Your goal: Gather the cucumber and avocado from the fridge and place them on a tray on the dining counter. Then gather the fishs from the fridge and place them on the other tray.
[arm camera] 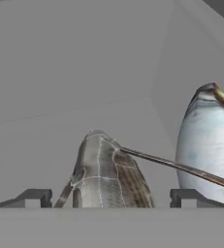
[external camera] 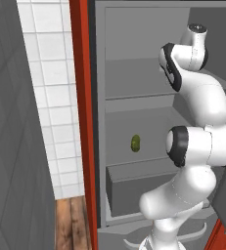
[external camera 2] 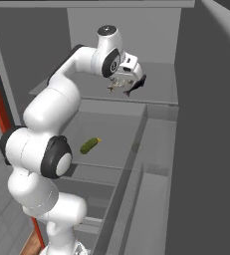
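The pincer (arm camera: 111, 197) reaches into the open fridge (external camera 2: 161, 45) at the upper shelf (external camera 2: 161, 84), its jaws spread wide and holding nothing. A brownish fish (arm camera: 106, 174) lies directly between the two fingertips (arm camera: 33, 197), head pointing away. A second, silvery fish (arm camera: 208, 145) stands just beside it on the right. On the shelf below lies the cucumber (external camera 2: 89, 145), well apart from the pincer.
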Motion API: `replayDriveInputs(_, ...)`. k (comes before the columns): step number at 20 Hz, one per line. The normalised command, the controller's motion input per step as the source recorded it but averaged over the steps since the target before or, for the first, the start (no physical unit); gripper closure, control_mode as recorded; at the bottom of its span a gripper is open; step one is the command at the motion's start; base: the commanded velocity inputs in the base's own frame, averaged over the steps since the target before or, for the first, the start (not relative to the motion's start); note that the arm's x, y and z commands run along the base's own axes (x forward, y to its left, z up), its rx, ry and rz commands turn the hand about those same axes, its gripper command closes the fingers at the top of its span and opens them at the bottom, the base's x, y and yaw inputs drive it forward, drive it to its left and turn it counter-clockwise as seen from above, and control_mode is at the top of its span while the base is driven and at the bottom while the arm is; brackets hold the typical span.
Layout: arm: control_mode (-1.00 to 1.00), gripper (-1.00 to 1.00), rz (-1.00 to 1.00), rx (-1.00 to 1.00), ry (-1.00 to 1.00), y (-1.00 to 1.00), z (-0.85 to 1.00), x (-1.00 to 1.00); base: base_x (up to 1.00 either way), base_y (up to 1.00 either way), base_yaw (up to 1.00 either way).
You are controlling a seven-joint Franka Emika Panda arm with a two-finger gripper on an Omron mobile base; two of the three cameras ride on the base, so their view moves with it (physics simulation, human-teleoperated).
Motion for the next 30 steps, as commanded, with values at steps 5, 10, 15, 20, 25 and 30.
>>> replayDriveInputs(5,-1.0,1.0,0.0,0.0,0.0,0.0,-0.08,0.0,0.0,0.0,0.0)
replayDriveInputs(10,-1.0,1.0,0.0,0.0,0.0,0.0,-0.11,-0.12,0.0,0.0,0.0)
replayDriveInputs(15,-1.0,1.0,0.0,0.0,0.0,0.0,0.0,-0.46,0.0,0.0,0.0)
replayDriveInputs(20,-1.0,1.0,0.0,0.0,0.0,0.07,0.01,-0.77,0.0,0.0,0.0)
replayDriveInputs(25,-1.0,1.0,0.0,0.0,0.01,0.39,0.02,-0.6,0.0,0.0,0.0)
replayDriveInputs(30,-1.0,1.0,0.02,0.0,0.02,0.48,0.21,-0.62,0.0,0.0,0.0)
